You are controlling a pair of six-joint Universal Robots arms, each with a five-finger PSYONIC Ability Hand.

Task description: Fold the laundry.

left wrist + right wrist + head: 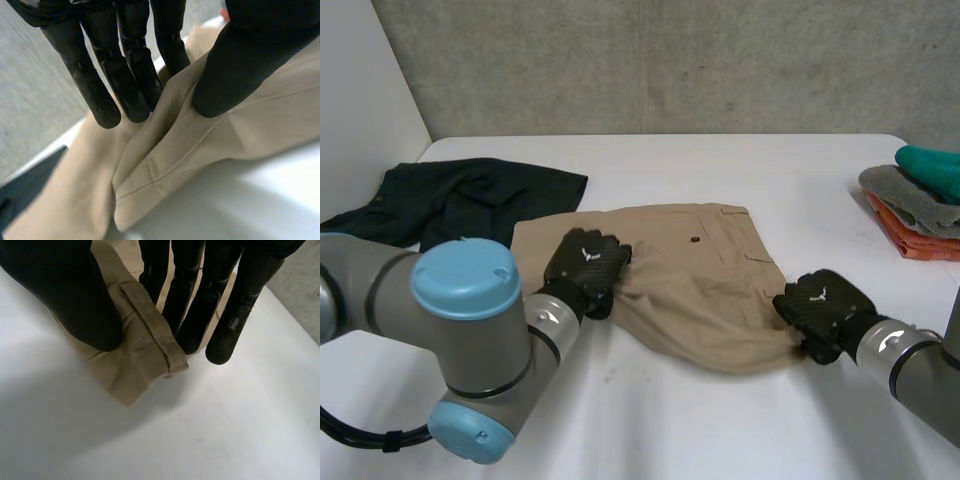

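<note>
- Tan shorts (690, 280) lie partly bunched mid-table (720, 430), between both hands.
- Left hand (586, 262): palm down at the shorts' left edge, a raised fold pinched between fingers (125, 85) and thumb.
- Right hand (823, 305): at the shorts' near right corner, thumb and fingers (200, 305) clamped on the belt-loop hem.
- Dark garment (460, 200) lies far left; folded stack (920, 205) sits at the right edge.
</note>
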